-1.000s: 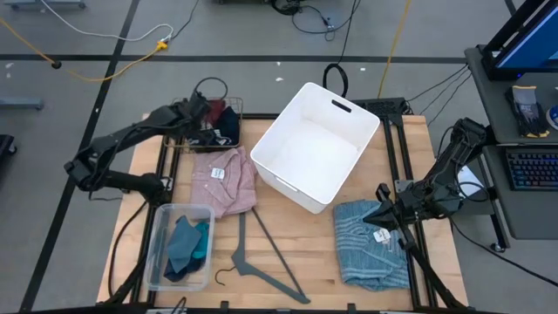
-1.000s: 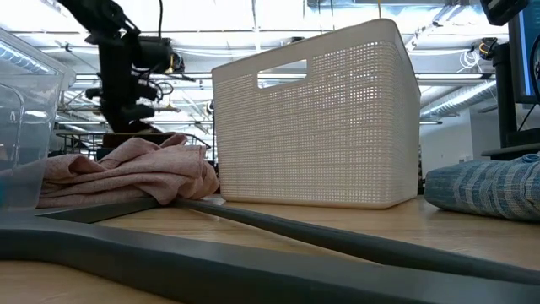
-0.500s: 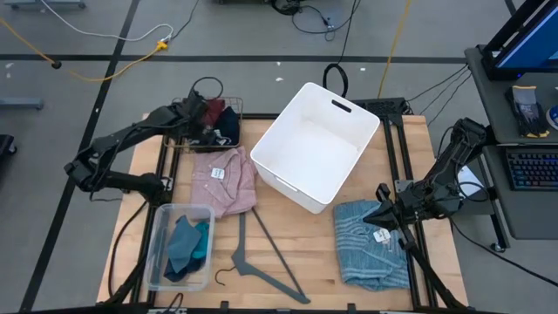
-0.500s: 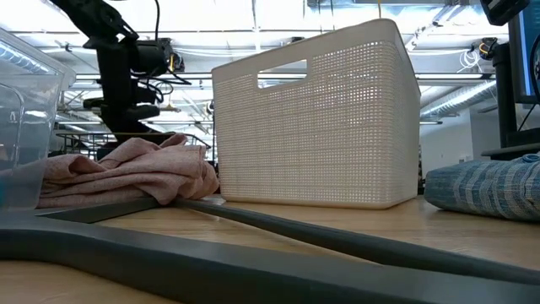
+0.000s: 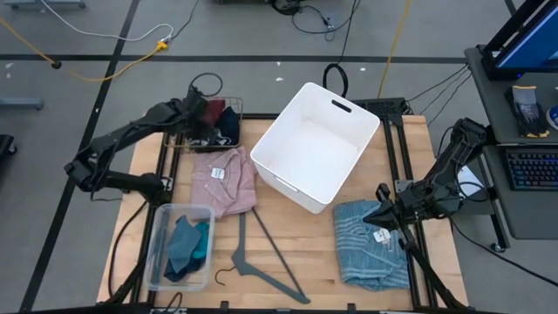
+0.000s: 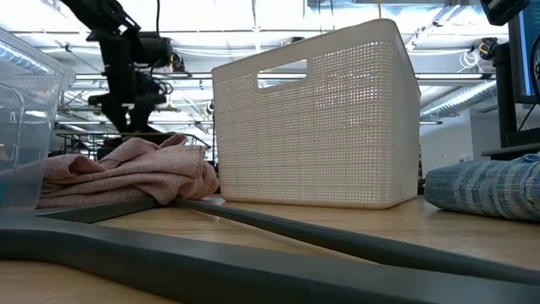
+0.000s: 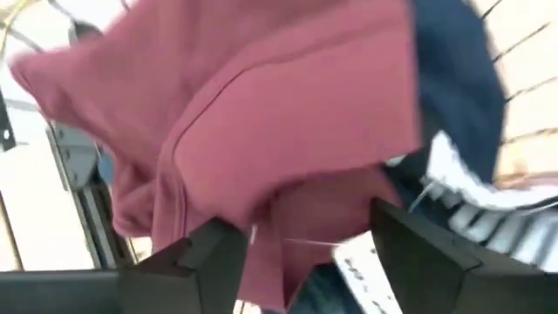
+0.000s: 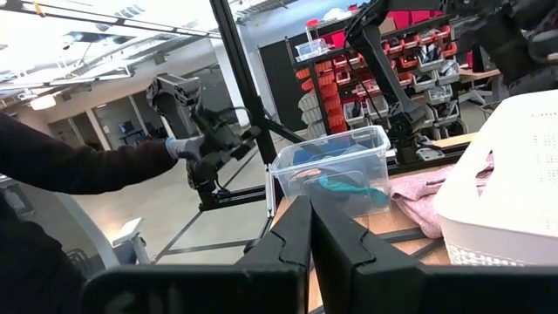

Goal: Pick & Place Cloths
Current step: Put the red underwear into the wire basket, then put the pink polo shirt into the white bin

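At the table's far left corner a wire basket holds a maroon cloth and a dark navy cloth. My left gripper hangs open just over them, pointing steeply down; in its wrist view the maroon cloth fills the picture between and beyond the fingers. A pink cloth lies crumpled on the table below the basket. A light-blue ribbed cloth lies folded at the near right, with my right gripper shut above its far edge. Teal and dark pieces lie in a clear tub. My left gripper stands open over the maroon cloth in the basket, and a fold of it reaches in between the two fingers. Whether the fingers touch it, I cannot tell.
A white bin stands at the table's far middle. A grey hanger lies near the front edge beside the clear tub. Beyond the table's left side a person's dark sleeve and hand show.
My left gripper has opened above the wire basket and rolled a little about its own axis, staying over the maroon cloth.
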